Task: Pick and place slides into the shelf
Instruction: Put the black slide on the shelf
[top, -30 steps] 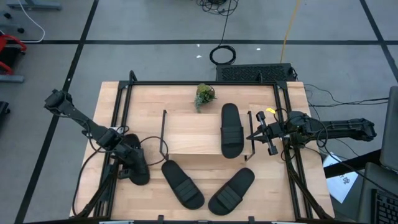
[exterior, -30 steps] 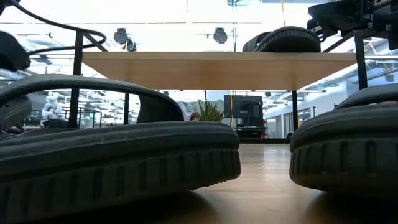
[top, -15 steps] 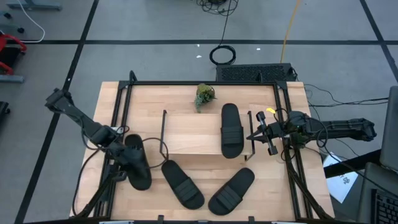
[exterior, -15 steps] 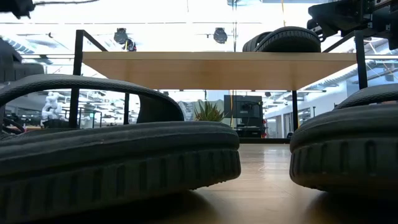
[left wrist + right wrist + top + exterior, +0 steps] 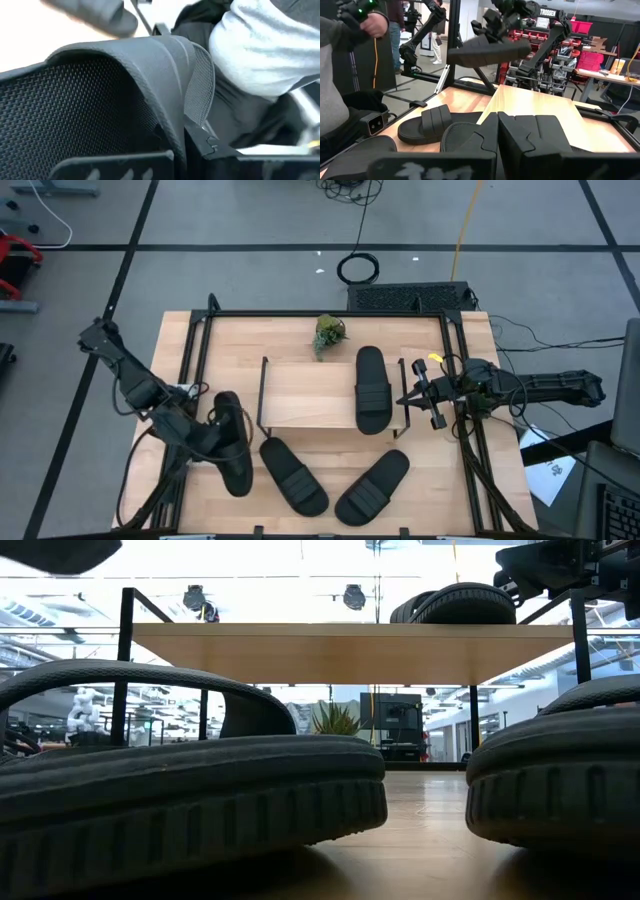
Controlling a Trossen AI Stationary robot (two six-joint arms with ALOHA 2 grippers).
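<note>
My left gripper [image 5: 208,438] is shut on one black slide [image 5: 231,448], which hangs in the air left of the shelf [image 5: 310,395]. The right wrist view shows that slide [image 5: 487,52] well above the table, and the low view shows its underside [image 5: 50,550] at the top edge. A second slide [image 5: 372,388] lies flat on the shelf's top board. Two more slides [image 5: 293,475] [image 5: 372,487] rest sole-down on the table in front of the shelf. My right gripper [image 5: 418,395] is shut and hovers at the shelf's right end. My left gripper holds the slide by its ribbed strap [image 5: 165,85], at one side edge of the band. The band is pinched between the two fingers, one finger [image 5: 205,145] on its outer face. The fingers come from above. The slide is lifted clear and hangs roughly level.
A small potted plant [image 5: 330,333] stands on the table behind the shelf. The black frame rails [image 5: 195,370] run along the table's edges. A person's sleeve [image 5: 270,45] shows beyond the table. Bare wood lies left of the shelf, under the raised slide.
My left gripper has risen with the slide and moved a little toward the table's right, nearer the shelf. The slide, first low at the table's left, is now lifted clear. The right arm has kept still.
</note>
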